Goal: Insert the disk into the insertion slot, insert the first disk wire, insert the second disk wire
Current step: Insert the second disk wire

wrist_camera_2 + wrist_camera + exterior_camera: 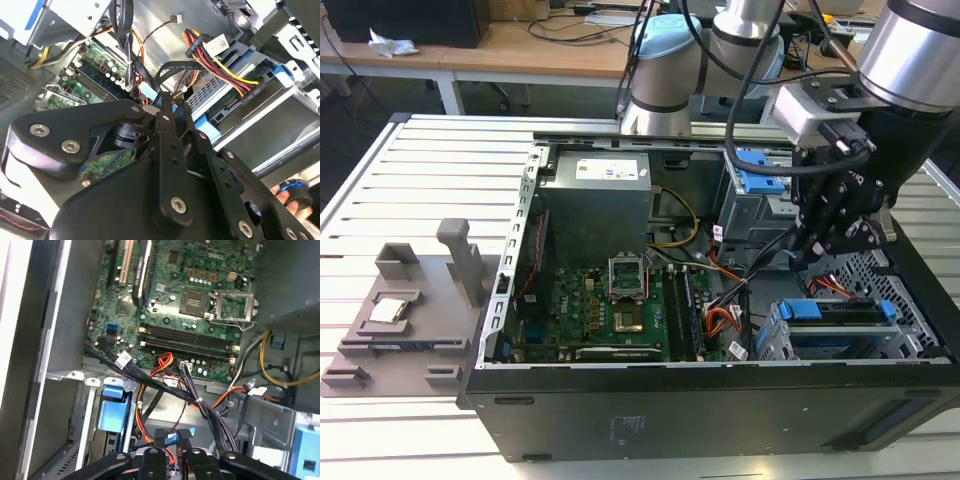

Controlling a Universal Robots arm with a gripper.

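silver tubular arm with pale blue joint caps and a black hand studded with silver screws.

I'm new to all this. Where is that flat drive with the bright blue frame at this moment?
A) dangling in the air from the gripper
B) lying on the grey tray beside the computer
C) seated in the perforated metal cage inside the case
C: in the exterior view the disk, with its blue frame, sits inside the insertion slot, the perforated cage within the case on the exterior view's right.
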